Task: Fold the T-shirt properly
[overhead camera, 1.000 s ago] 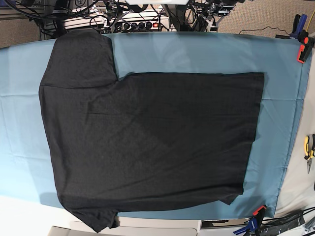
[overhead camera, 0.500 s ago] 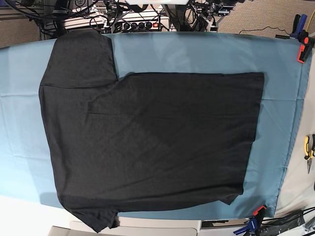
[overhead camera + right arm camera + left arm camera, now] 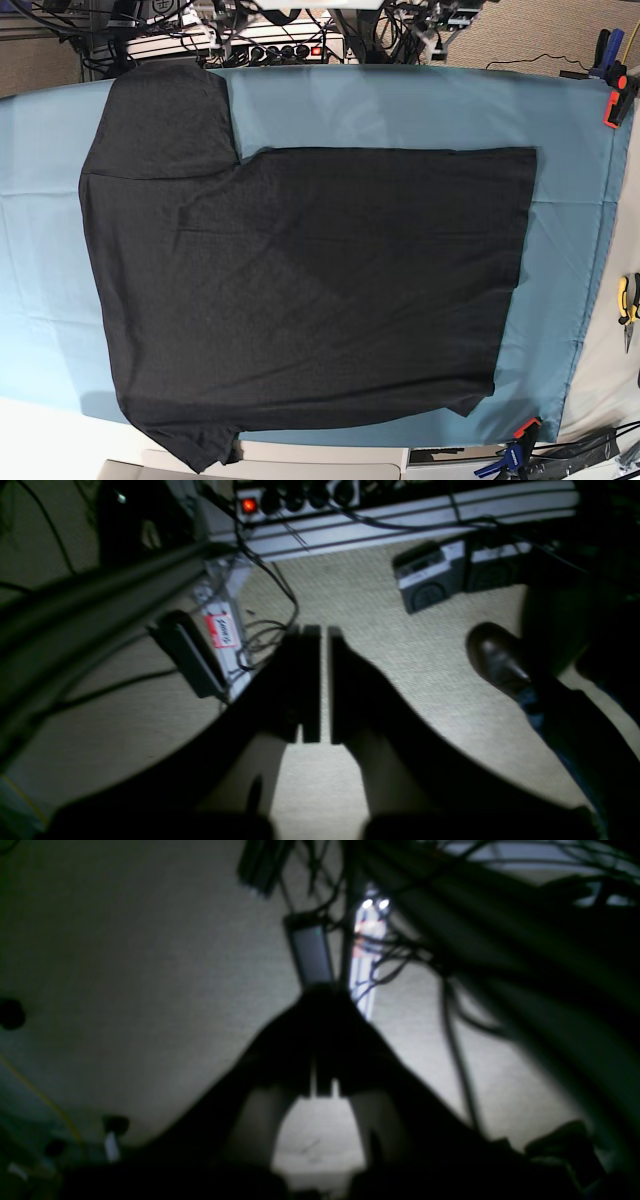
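Nothing has shifted since the earlier frame: T-shirt [image 3: 300, 280] lies flat, unfolded, plain side up, filling mid-frame on the teal cloth [image 3: 400, 105]. Left gripper [image 3: 320, 1080] and right gripper [image 3: 322, 680], both closed and empty, point at the floor. All folding remains.

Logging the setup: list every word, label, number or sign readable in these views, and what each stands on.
None can be read for certain.
Red-and-white label on the pale post by the floor cables, right wrist view: handwritten, too blurred to read.
Grey boxes on the carpet: markings too small to read.
T-shirt in the base view: plain black side up, no text showing.
Left wrist view: too dark and blurred, no text.
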Tool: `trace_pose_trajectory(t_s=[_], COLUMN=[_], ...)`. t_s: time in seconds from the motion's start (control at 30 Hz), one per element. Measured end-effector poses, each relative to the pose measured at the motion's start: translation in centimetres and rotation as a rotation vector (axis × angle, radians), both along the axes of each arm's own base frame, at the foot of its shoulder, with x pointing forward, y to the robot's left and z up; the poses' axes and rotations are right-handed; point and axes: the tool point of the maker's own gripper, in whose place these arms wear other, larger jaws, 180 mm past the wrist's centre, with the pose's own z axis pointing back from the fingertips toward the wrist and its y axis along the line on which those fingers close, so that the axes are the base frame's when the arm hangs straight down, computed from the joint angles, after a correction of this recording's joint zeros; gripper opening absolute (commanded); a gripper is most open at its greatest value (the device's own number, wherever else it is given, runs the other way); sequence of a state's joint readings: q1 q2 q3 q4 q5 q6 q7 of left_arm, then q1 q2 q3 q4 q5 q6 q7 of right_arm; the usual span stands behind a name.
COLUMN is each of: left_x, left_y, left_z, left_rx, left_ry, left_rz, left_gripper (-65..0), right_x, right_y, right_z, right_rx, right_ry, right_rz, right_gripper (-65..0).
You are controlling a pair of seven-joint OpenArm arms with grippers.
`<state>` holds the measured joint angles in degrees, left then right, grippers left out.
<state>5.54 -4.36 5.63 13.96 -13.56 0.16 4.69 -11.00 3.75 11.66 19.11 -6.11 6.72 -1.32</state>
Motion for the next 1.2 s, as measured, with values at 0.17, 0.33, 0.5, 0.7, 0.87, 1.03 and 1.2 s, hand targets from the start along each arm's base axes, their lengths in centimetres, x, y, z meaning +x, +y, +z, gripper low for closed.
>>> trace_pose_trajectory(t_s=[0.17, 0.33, 0.5, 0.7, 0.87, 1.03, 1.2], left_x=[-4.6, -6.5, -8.1, -5.5, -2.2, 4.6, 9.3], left_y=[1.5, 4.0, 5.8, 7.4, 5.4, 6.3, 7.6], left_z=[0.9, 2.9, 6.9, 14.5, 20.9, 26.4, 29.8], left_rx=[0.008, 0.026, 0.024, 0.012, -0.024, 0.014, 0.016], left_ry=[0.054, 0.007, -0.043, -0.205, -0.324, -0.508, -0.642], left_rz=[-0.019, -0.058, -0.131, -0.301, -0.423, -0.42, -0.417], left_gripper=[-65.0, -65.0, -65.0, -65.0, -65.0, -65.0, -65.0], right_x=[-3.4, -5.4, -6.7, -4.3, -0.7, 2.7, 6.0], right_y=[-3.1, -6.8, -10.4, -12.8, -15.9, -19.8, -22.1], right_z=[1.5, 4.1, 8.2, 14.5, 20.3, 26.2, 31.8], right_rx=[-0.063, -0.125, -0.199, -0.246, -0.315, -0.396, -0.47], right_ry=[-0.004, -0.043, -0.089, -0.222, -0.352, -0.485, -0.641], right_rz=[0.024, 0.022, 0.113, 0.201, 0.111, -0.015, -0.059], right_gripper=[-61.3, -61.3, -61.3, -61.3, -61.3, -61.3, -61.3])
